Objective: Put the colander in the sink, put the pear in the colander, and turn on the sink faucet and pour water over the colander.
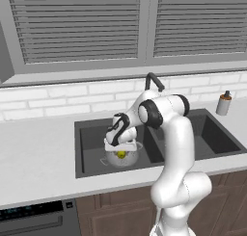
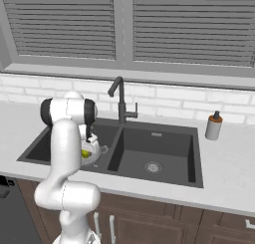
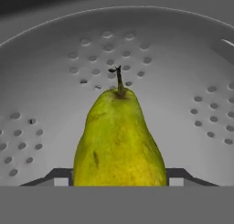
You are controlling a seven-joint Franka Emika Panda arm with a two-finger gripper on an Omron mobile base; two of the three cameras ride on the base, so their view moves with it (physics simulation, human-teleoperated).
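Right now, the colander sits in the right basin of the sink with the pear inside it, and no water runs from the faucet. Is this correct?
Not quite. The colander sits in the left basin of the sink, not the right; both base views show this. The rest holds: the pear is inside it, and no water runs from the faucet.

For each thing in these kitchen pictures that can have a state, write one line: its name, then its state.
colander: upright in the sink's left basin.
pear: inside the colander, between the finger tips.
gripper: lowered into the colander, closed on the pear.
sink faucet: no water running.
sink: right basin dry.
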